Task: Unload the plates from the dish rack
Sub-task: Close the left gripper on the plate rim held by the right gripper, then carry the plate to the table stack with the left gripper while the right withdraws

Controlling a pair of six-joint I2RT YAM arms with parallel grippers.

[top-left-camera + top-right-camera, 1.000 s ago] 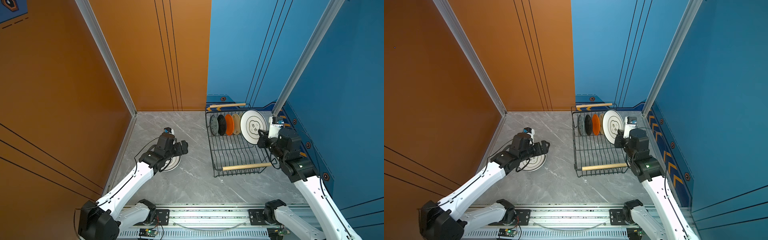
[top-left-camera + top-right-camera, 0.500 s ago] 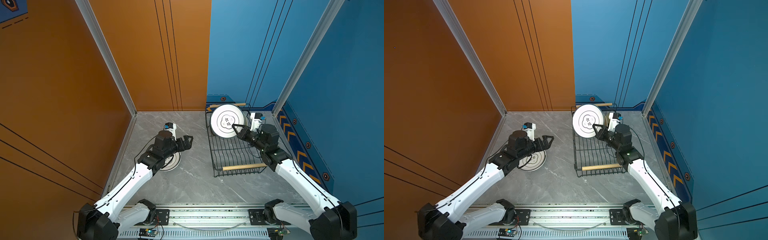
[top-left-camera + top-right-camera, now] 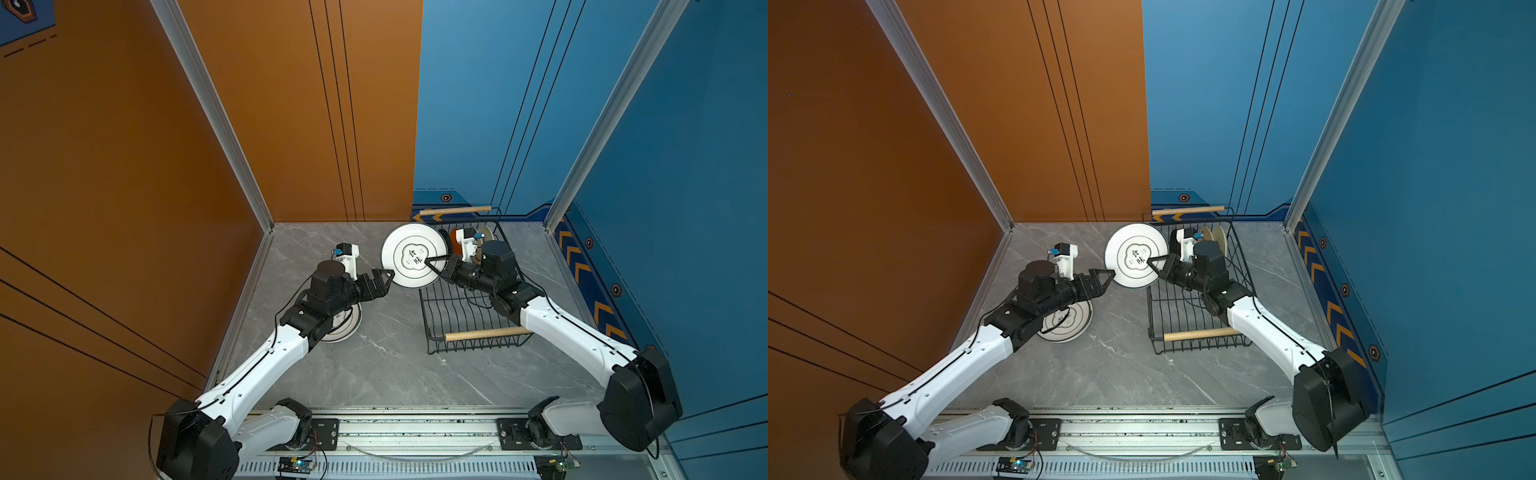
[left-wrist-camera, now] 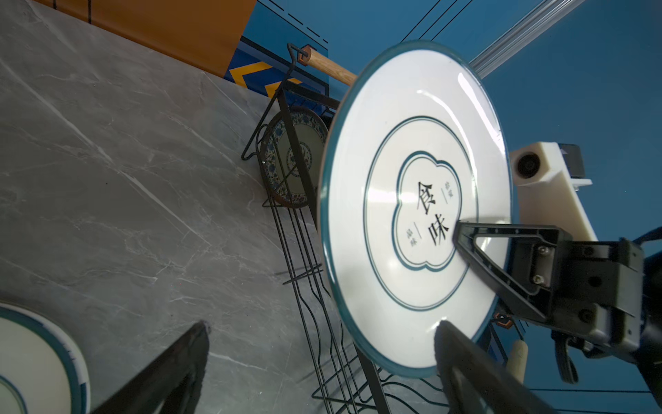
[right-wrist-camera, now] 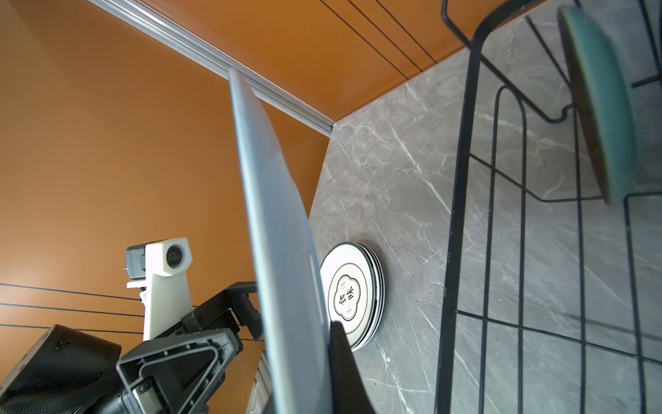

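Observation:
A large white plate (image 3: 409, 249) (image 3: 1133, 245) with a dark teal rim and a printed motif hangs upright over the left edge of the dish rack (image 3: 469, 320) (image 3: 1200, 316). My right gripper (image 3: 428, 261) (image 3: 1152, 261) is shut on its rim. The right wrist view shows this plate (image 5: 272, 215) edge-on. My left gripper (image 3: 384, 276) (image 3: 1106, 276) (image 4: 322, 324) is open, close beside the plate's (image 4: 412, 179) lower left rim. Whether it touches, I cannot tell. A teal-patterned plate (image 4: 297, 157), an orange plate (image 3: 455, 243) and a cream plate (image 3: 1219, 239) stand in the rack's far end.
A stack of white plates (image 3: 345, 328) (image 3: 1067, 322) (image 5: 353, 294) lies flat on the grey marble table, under my left arm. Orange and blue walls close in the table. The rack's near wooden handle (image 3: 486, 333) lies by my right arm.
My right gripper has lifted the white plate out of the rack and carried it left, over the rack's left edge. My left gripper has risen from the stack and moved right toward it.

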